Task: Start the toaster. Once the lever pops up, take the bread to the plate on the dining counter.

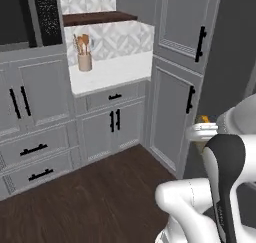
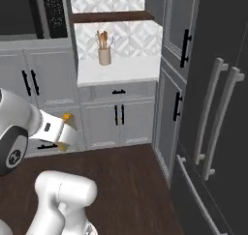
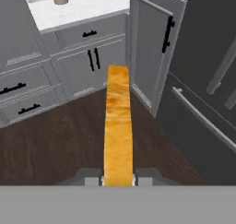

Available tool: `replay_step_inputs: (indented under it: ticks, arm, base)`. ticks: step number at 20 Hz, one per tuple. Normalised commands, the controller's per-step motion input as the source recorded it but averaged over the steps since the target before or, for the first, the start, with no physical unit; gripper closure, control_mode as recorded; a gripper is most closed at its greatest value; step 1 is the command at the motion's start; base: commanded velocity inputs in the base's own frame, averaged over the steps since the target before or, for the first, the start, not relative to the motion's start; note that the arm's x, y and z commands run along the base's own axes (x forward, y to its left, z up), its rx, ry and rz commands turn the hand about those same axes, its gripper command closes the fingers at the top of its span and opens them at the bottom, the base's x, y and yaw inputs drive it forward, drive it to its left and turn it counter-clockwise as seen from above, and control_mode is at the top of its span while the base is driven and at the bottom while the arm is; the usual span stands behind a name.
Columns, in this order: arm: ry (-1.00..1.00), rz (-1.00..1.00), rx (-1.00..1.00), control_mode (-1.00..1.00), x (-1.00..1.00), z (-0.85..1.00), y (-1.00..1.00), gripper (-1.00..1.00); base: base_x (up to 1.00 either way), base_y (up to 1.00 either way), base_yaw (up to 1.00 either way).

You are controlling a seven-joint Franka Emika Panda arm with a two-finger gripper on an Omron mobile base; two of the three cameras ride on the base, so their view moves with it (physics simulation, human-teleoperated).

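The gripper [image 3: 118, 180] is clamped on the bread [image 3: 118, 126], which stands edge-on between the two tips in the hand view and runs up from six o'clock toward the middle of that picture, out over the dark wood floor [image 3: 46, 144]. In the base views just a sliver of orange shows at the end of the arm, at about three o'clock in the left one [image 1: 204, 119] and about nine o'clock in the right one [image 2: 67, 117]. So the slice is in the air and, by my reading, on its way to the plate; the toasting part looks finished. The worry from here is the carry. The hold looks to be around the slice's middle, with bread sticking out above and below the fingers, so a sharp swing or a jolt of the base could let it pivot or slip, and it would land on the floor. The space is tight too: tall grey cabinets [image 3: 152, 48] stand at one o'clock in the hand view and the dark fridge [image 2: 218, 108] fills the three o'clock side of the right base view, so a wide turn could clip a handle and knock the bread loose. The counter [image 1: 110, 72] with the utensil jar [image 1: 84, 61] at eleven o'clock is not the goal; setting down there would be a mistake.
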Motion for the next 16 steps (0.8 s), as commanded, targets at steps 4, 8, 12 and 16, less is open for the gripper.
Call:
replay_step_inputs:
  ticks: [4, 8, 12, 16]
  arm:
    - [0.0, 0.0, 0.0, 1.0, 0.0, 0.0, 0.0, 1.0]
    - [0.0, 0.0, 0.0, 1.0, 0.0, 0.0, 0.0, 1.0]
    - [0.0, 0.0, 0.0, 1.0, 0.0, 0.0, 0.0, 1.0]
    - [0.0, 0.0, 0.0, 1.0, 0.0, 0.0, 0.0, 1.0]
  base:
    - [-0.12, 0.0, 1.0]
    - [-0.11, 0.0, 1.0]
    - [-0.13, 0.0, 1.0]
    - [-0.07, 0.0, 1.0]
